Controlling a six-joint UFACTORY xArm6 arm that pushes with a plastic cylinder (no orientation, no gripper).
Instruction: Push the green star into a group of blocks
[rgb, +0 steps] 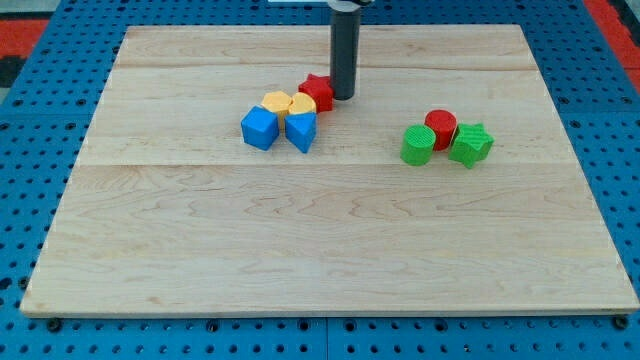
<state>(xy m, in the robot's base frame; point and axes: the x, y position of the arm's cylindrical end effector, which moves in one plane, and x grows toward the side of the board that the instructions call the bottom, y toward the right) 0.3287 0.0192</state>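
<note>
A pale wooden surface (330, 250) of joined planks fills the frame, ringed by a blue pegboard (30, 150) studded with holes. Near the upper centre of the frame a dark rod (344, 50) drops straight down from the top edge; the arm carries no jaws, so there is nothing to stand apart or together. Its tip (343, 96) rests on the surface just beside the red star (317, 92), on that block's right and apparently touching it. The red star heads a tight cluster running down and to the left: two yellow blocks (289, 103) of unclear shape, then a blue cube (260, 128) and a second blue block (301, 131) side by side. The green star (471, 144) sits in the right half of the frame, well apart from the tip, pressed against a red cylinder (440, 127), with a green cylinder (418, 145) on the far left of that trio.
</note>
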